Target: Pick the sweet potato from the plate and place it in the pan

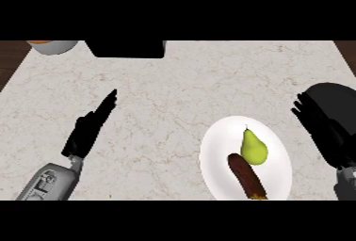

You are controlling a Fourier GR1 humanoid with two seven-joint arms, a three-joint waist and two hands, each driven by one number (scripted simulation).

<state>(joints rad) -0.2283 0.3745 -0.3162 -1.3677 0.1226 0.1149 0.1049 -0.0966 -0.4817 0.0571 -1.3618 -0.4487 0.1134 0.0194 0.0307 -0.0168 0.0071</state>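
Observation:
A brown sweet potato (245,177) lies on the white plate (215,157) at the lower right, its tip at the plate's near rim. A yellow-green pear (254,148) sits just behind it, touching it. The black pan (338,96) shows at the right edge, partly hidden by my right hand (324,134). That hand is open with straight fingers pointing away, right of the plate and apart from the sweet potato. My left hand (86,132) rests open on the left side of the counter, fingers stretched up and to the right, far from the plate.
A black box-like object (129,48) stands at the counter's back edge. A bowl with orange content (52,45) sits at the back left corner. The marble counter (173,94) stretches between the two hands.

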